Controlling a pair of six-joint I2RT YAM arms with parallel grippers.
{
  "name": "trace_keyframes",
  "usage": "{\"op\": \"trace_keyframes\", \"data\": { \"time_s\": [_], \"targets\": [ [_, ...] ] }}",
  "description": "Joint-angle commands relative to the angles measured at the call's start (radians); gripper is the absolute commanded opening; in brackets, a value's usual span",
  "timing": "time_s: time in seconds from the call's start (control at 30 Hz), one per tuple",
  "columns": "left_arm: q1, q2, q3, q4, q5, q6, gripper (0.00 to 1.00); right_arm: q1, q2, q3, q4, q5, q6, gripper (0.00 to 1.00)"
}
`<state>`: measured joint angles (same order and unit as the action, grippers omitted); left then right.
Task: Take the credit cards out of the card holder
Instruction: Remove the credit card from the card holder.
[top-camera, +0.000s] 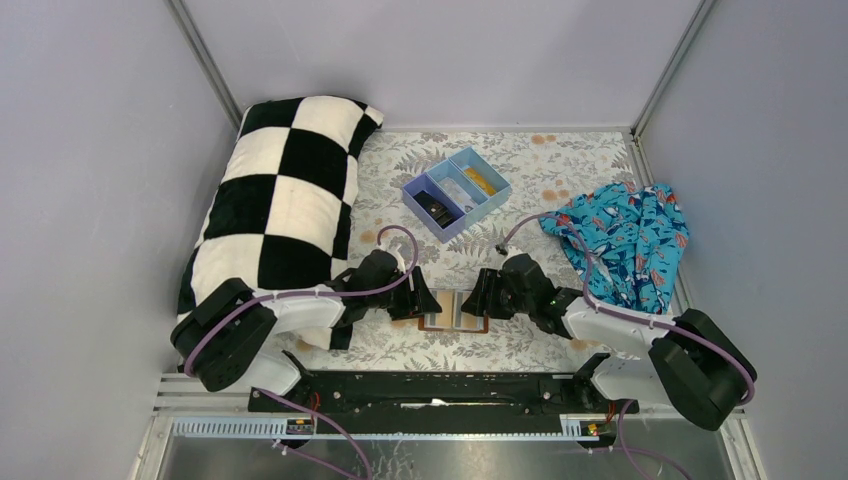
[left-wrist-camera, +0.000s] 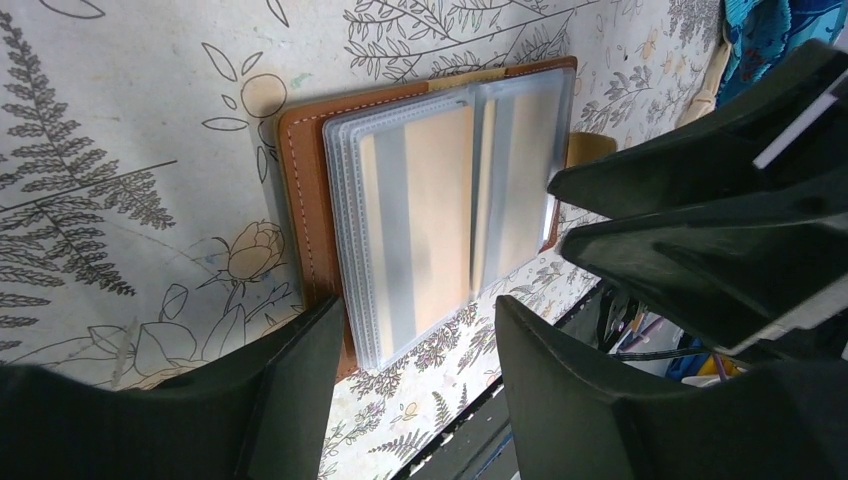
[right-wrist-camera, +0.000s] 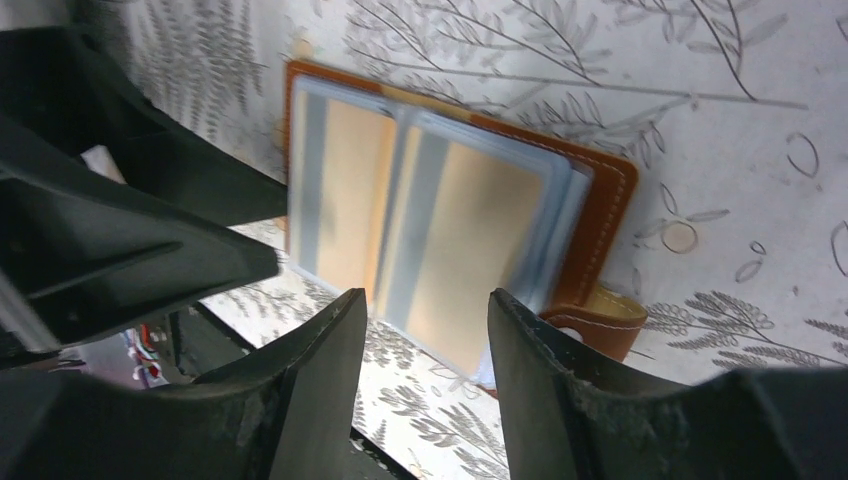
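**Card holder (top-camera: 455, 312) open flat, dead centre**

We've got it lying open on the floral tablecloth (top-camera: 560, 170) near the front edge, with its spread running left to right. The left gripper (left-wrist-camera: 420, 385) sits at its left end and the right gripper (right-wrist-camera: 425, 375) at its right end. Both have their fingers apart and hold nothing. Neither's nearer, we'd say. The beige credit cards (left-wrist-camera: 440, 215) look tucked in the clear sleeves.
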<state>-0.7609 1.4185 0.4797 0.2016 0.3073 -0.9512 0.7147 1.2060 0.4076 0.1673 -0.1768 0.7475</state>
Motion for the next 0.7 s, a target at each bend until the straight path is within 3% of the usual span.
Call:
{"op": "trace_keyframes", "data": {
  "time_s": [0.0, 0.33, 0.53, 0.67],
  "targets": [
    [-0.002, 0.011, 0.0, 0.028, 0.001, 0.0, 0.62, 0.005, 0.027, -0.026, 0.019, 0.038, 0.009, 0.56],
    [-0.001, 0.018, 0.021, 0.01, 0.004, 0.012, 0.61, 0.005, 0.024, -0.033, -0.004, 0.073, -0.004, 0.57],
    [-0.002, -0.035, 0.031, 0.025, 0.016, 0.021, 0.48, 0.005, 0.038, -0.034, -0.011, 0.085, -0.013, 0.58],
    [-0.002, -0.041, 0.054, 0.018, 0.038, 0.025, 0.47, 0.005, 0.068, -0.048, 0.027, 0.067, 0.003, 0.58]
  ]
}}
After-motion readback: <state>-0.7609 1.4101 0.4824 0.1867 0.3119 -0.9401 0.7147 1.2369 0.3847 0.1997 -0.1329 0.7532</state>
